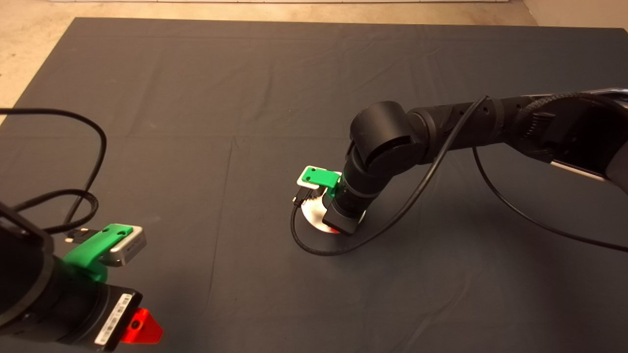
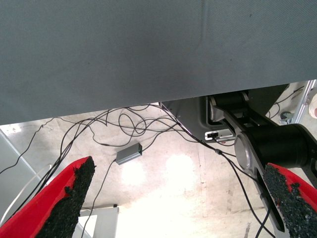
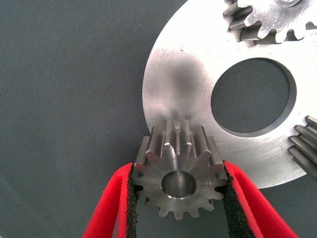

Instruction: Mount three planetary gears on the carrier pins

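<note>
Over disc (image 3: 188,69) edge | right gripper (image 3: 179,198) clamps gear (image 3: 179,181) | left gripper (image 2: 173,198) spread, parked

One planetary gear (image 3: 179,184) is held flat at the disc's (image 3: 188,94) 6 o'clock rim, pinched between red fingers (image 3: 111,208), silver with chunky teeth and a round bore. Two more gears are on the disc, at 12 (image 3: 270,17) and 3 o'clock (image 3: 306,148), both cut off.
</note>
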Tool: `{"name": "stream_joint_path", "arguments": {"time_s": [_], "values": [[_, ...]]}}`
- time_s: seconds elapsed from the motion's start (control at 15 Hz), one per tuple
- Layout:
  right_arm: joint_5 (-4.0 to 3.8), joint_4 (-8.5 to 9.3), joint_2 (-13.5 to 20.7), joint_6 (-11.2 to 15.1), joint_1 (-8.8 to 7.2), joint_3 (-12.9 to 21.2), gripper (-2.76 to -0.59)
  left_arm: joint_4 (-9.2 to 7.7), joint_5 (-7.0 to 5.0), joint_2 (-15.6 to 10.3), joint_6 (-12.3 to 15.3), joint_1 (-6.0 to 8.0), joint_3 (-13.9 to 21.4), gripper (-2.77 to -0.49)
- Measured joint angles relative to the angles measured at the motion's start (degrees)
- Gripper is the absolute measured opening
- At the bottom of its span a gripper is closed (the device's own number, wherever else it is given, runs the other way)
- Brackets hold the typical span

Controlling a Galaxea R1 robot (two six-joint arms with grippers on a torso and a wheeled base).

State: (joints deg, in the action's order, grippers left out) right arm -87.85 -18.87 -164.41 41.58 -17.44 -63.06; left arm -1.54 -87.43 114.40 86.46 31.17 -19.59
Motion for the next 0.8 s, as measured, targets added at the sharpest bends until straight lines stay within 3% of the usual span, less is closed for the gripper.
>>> {"name": "stream_joint_path", "arguments": {"time_s": [0.8], "values": [[0.59, -0.61, 0.3, 0.0, 0.07, 0.0, -2.41, 0.0, 0.0, 0.0, 0.0, 0.0, 0.0, -0.79]]}}
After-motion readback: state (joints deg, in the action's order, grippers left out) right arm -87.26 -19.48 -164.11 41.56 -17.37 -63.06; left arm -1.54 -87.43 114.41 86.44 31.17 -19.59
